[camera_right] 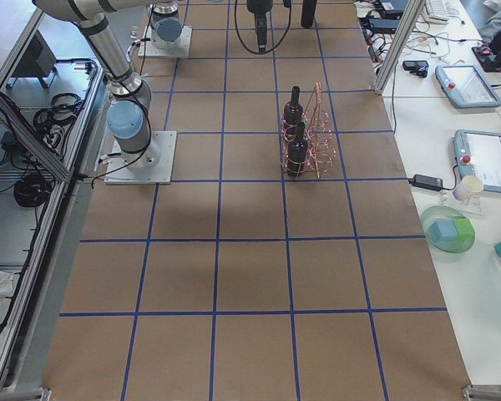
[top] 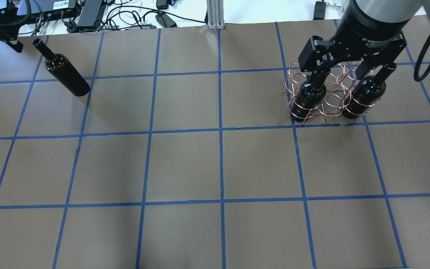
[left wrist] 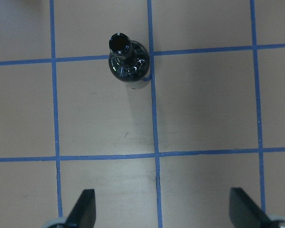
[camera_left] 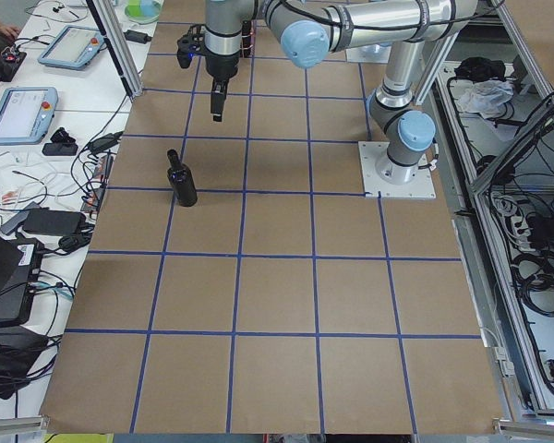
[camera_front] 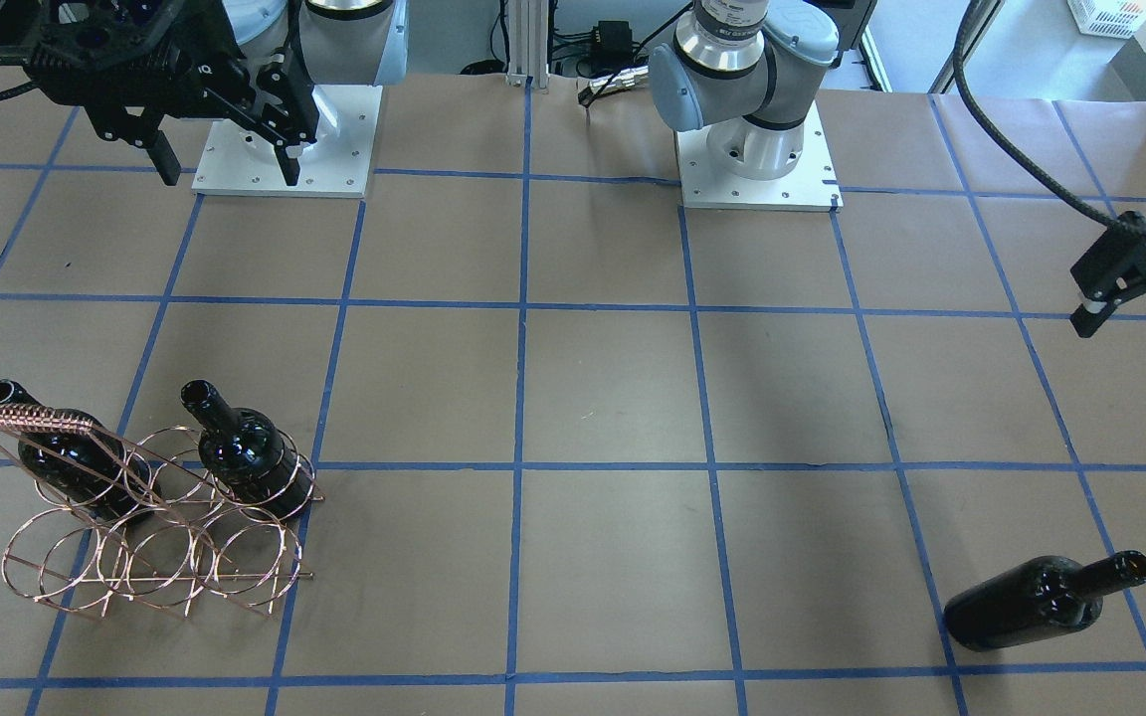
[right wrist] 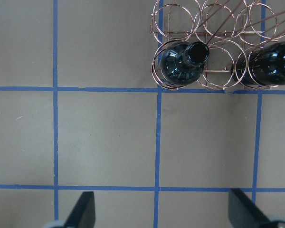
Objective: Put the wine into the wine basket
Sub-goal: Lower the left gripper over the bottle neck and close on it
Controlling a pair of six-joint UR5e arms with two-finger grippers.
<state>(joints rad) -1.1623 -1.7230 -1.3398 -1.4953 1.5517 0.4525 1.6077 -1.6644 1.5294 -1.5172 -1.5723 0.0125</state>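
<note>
The copper wire wine basket stands at the table's far edge on my right side, also seen in the overhead view. Two dark wine bottles stand in its ring loops. A third dark wine bottle stands upright alone on the paper on my left side, also seen in the overhead view. My left gripper is open and empty, high above the table, with this bottle ahead of it. My right gripper is open and empty, high above the table, short of the basket.
Brown paper with a blue tape grid covers the table. The two arm bases on white plates stand at the robot's side. Cables and power supplies lie beyond the far edge.
</note>
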